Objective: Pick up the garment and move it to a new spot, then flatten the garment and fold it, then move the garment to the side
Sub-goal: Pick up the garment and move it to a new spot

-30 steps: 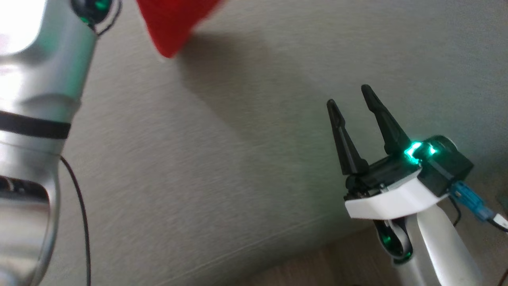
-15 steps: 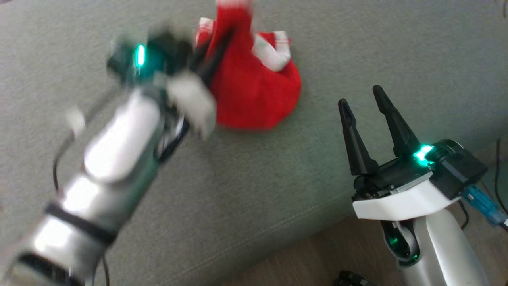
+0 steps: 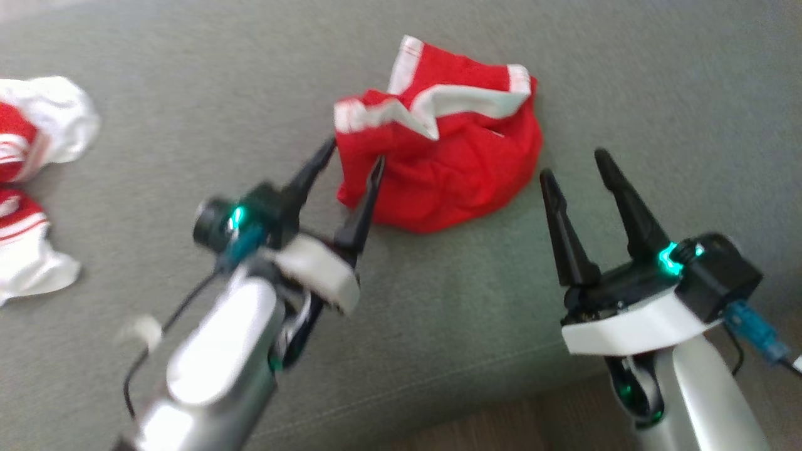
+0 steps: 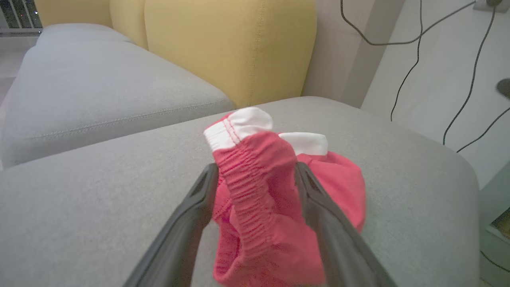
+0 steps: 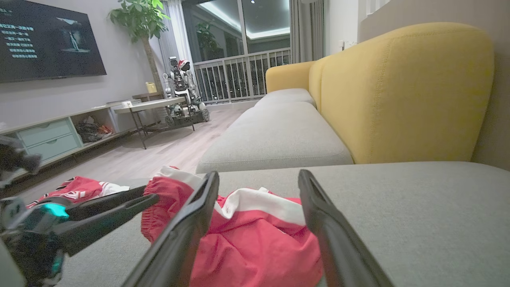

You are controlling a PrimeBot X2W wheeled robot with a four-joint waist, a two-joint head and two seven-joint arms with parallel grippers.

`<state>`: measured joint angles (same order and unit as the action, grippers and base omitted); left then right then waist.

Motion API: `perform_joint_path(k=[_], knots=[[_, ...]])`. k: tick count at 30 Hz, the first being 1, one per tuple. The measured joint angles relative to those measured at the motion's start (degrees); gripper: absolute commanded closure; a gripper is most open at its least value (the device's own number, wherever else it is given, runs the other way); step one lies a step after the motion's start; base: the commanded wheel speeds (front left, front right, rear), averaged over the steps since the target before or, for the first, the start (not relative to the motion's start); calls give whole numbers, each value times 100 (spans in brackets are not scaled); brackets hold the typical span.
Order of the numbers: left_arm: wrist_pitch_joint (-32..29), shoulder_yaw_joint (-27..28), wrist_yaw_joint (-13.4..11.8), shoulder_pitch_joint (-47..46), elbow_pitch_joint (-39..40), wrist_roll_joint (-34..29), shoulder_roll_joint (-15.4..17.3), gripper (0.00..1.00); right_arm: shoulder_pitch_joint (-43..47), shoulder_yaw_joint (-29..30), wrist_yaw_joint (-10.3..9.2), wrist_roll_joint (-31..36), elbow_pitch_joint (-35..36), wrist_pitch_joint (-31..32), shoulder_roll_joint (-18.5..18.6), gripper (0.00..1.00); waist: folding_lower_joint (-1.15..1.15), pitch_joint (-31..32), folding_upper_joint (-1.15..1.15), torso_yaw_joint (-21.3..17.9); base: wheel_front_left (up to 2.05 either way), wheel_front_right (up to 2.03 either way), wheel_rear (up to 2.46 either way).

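The red garment (image 3: 451, 169) with white trim lies crumpled in a heap on the grey sofa cushion (image 3: 438, 326). My left gripper (image 3: 353, 156) is open at the heap's left edge, its fingers spread. In the left wrist view a raised fold of the garment's (image 4: 255, 199) elastic waistband stands between the spread fingers of that gripper (image 4: 255, 167), and I cannot tell whether they touch it. My right gripper (image 3: 575, 168) is open and empty, just right of the heap. From the right wrist view the garment (image 5: 255, 239) lies beyond the right gripper (image 5: 258, 175), with the left gripper (image 5: 149, 194) at its left.
Another red-and-white garment lies at the cushion's far left. The cushion's front edge meets wooden floor (image 3: 501, 426). A yellow backrest (image 4: 231, 48) rises behind. Cables (image 4: 414, 48) hang on the wall to the right.
The head view has shifted. The left arm came down with the garment, set it on the cushion, opened and let it go. The right gripper has barely moved.
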<state>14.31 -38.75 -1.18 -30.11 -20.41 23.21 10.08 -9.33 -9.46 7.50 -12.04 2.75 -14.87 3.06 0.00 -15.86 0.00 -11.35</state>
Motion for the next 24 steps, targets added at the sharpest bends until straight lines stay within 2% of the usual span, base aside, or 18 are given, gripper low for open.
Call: perform_joint_path(k=[10, 15, 20, 24], knots=[[-1, 1106, -289, 1997, 1247, -76, -286, 0, 718, 338, 0, 353, -403, 1, -8, 0, 0, 861, 0, 735, 0, 0, 0], [-1, 1667, -624, 2639, 1529, -399, -368, 0, 1080, 828, 0, 567, -483, 1, -15, 0, 0, 1284, 0, 1085, 0, 0, 0], [-1, 2101, -721, 3190, 1852, -765, -477, 0, 1343, 956, 0, 710, -408, 1, -35, 0, 0, 1573, 0, 1334, 0, 0, 0], [0, 2242, -714, 3497, 1956, -1106, -537, 0, 1649, 1090, 0, 710, -296, 1, -56, 0, 0, 1747, 0, 1448, 0, 0, 0]])
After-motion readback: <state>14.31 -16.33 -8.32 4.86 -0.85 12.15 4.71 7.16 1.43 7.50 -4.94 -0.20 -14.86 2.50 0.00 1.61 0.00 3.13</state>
